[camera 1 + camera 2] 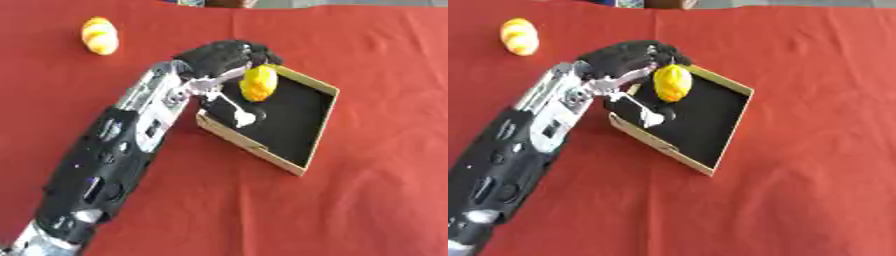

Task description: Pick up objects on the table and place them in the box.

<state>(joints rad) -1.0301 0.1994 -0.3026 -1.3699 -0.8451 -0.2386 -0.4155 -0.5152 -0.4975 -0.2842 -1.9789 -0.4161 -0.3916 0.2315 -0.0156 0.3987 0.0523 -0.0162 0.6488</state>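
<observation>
The left arm comes in from the near left corner and stretches away across the red table (pixel 376 200), so that the left hand (pixel 223 57) sits over the far left corner of the box (pixel 302 165). Its fingers are opening to let go of a yellow object (pixel 259 83), which is just past their tips, above the box's dark floor; releasing it from above lets it go straight down past the low walls. Whether it already touches the floor I cannot tell. Beyond the hand and off to its left, well apart, a second yellow-orange object (pixel 100 35) lies on the table, probably next. The right hand is nowhere in view.
</observation>
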